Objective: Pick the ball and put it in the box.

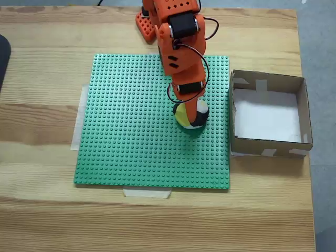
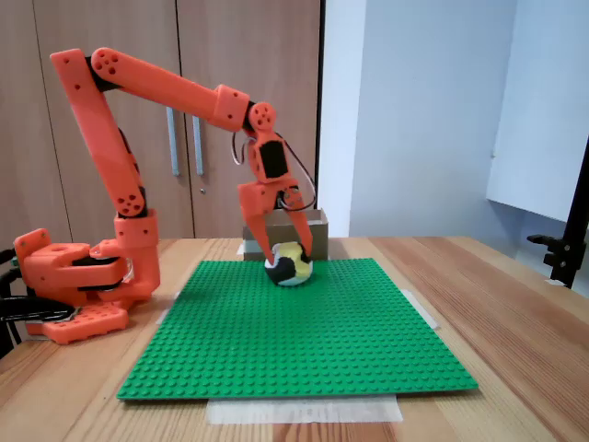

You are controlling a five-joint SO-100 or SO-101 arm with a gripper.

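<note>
Ball [image 1: 188, 118] and gripper [image 1: 192, 116] meet on the green studded baseplate [image 1: 131, 131] as I watch from my remote station. In a fixed view looking down, the orange arm [image 1: 178, 47] reaches from twelve o'clock toward the middle of the table, and its fingers close around the yellow, black and white ball, which sits right of the plate's centre, toward three o'clock. In a fixed view from the side, the gripper [image 2: 287, 262] points down with one finger [image 2: 260, 241] on the ball's left flank and the other on its right, pinching the ball [image 2: 291, 265] between them. I can tell from the side picture that the ball rests on the studs and is not raised clear of them.

The box [image 1: 302, 113], brown cardboard with a white bottom and pale tape at its corners, stands at three o'clock from the ball in the view from above, just beside the plate's right edge on the wooden table [image 1: 47, 220]. Ball and box are apart, with a strip of green plate between them. From the side I see the box [image 2: 317, 232] behind the gripper, at the plate's far edge. Pale tape [image 1: 147, 193] holds the plate at its six o'clock edge. The arm's base [image 2: 78, 285] sits at nine o'clock in the side view, wooden cupboard doors [image 2: 166, 110] behind it.
</note>
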